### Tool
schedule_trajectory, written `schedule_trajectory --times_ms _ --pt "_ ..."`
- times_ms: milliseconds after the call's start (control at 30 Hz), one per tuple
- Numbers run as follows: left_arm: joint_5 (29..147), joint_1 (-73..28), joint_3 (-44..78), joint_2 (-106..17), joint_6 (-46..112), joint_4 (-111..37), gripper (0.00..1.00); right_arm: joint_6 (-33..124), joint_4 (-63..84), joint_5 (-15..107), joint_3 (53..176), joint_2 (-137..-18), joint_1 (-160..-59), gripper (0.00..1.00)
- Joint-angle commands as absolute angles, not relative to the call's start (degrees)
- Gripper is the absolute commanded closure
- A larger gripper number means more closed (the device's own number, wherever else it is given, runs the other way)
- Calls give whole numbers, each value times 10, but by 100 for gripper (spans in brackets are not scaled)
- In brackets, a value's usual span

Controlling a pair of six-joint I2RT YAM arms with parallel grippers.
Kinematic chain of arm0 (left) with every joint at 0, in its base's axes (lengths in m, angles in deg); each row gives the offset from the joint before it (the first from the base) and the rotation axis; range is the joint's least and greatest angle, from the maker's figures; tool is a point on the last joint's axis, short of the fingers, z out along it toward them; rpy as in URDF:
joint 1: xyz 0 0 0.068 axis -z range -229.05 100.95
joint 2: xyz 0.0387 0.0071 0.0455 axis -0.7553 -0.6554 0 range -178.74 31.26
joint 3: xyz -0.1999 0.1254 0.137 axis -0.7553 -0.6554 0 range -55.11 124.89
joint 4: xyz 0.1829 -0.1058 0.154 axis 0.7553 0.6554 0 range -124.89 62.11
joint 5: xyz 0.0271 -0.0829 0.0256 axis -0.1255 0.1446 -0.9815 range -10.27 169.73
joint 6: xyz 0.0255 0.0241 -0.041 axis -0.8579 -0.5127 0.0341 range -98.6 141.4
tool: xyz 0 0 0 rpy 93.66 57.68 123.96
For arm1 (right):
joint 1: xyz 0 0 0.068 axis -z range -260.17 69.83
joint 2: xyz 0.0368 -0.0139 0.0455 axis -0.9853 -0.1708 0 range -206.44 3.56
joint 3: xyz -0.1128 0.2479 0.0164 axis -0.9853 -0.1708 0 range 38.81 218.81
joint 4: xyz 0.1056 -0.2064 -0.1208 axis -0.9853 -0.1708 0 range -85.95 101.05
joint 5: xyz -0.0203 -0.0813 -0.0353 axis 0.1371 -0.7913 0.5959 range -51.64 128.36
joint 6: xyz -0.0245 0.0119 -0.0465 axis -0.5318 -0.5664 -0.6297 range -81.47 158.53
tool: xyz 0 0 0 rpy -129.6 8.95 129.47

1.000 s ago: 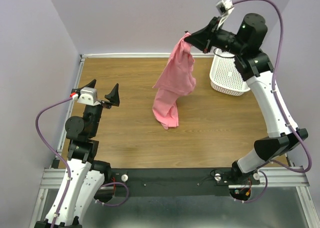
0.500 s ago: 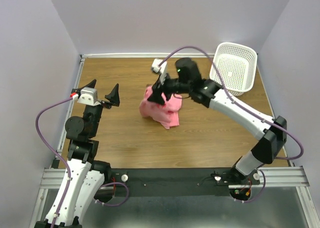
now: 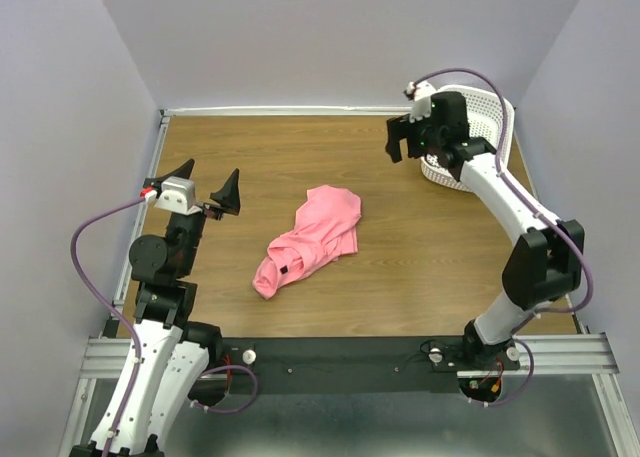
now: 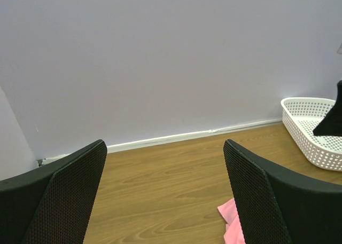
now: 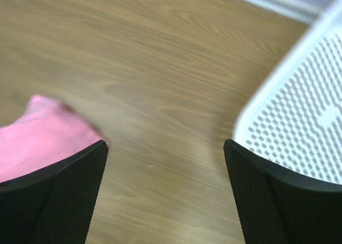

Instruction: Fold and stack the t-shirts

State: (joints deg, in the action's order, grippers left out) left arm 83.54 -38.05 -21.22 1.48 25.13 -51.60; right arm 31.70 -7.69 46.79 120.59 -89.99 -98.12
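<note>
We see the t-shirt (image 3: 310,239) lying crumpled near the middle of the bench (image 3: 440,257). Our left claw (image 3: 208,177) hangs spread wide at the left; our right claw (image 3: 405,142), fingers apart, hovers far right beside the basket (image 3: 497,117).

A: Top view is taken from above the near edge; the whole table (image 3: 250,157) is seen.
B: Left wrist is aimed level at the far wall (image 4: 160,57); right wrist is pointed down, close. The basket (image 4: 312,129) and t-shirt (image 3: 310,239) are shared by all.
</note>
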Motion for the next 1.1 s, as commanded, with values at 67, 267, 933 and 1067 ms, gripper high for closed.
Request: schedule_trajectory --times_ms 67,267,933,1067 --pt "854 -376 -207 23 257 -533 2 471 -68 315 1291 -1043 -889 5" --pt "854 -374 -207 18 254 -533 2 472 -67 272 1410 -1177 -883 9" --pt "864 -368 -207 21 256 -534 2 408 -64 172 1309 -1145 -865 77" --pt "864 -366 -207 22 255 -534 2 369 -55 181 1244 -1101 -845 77"
